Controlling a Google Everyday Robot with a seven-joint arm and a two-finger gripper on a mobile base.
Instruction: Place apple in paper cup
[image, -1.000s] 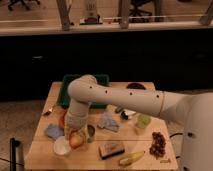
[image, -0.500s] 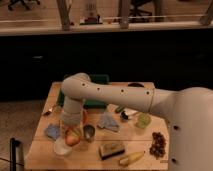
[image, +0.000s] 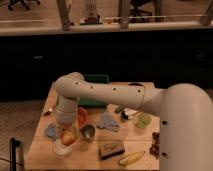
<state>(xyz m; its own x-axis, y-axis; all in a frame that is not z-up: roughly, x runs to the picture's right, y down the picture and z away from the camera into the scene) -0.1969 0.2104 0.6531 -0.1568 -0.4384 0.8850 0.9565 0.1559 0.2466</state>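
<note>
The apple (image: 68, 136), yellow-orange with a red blush, hangs at the right rim of the white paper cup (image: 61, 147) at the table's front left. My gripper (image: 67, 131) points down from the white arm and is shut on the apple, right over the cup's mouth. The wrist hides the top of the apple and part of the cup. I cannot tell whether the apple touches the cup's inside.
An orange bowl (image: 82, 117) and a small metal cup (image: 88, 132) stand just right of the gripper. Blue cloths (image: 107, 121) lie nearby. A brown block (image: 111, 149), banana (image: 131, 158), grapes (image: 155, 142), light green cup (image: 143, 120) and green tray (image: 96, 91) are also on the table (image: 45, 112).
The arm has shifted slightly left, carrying the apple from beside the paper cup to over it. The other things have not moved.
</note>
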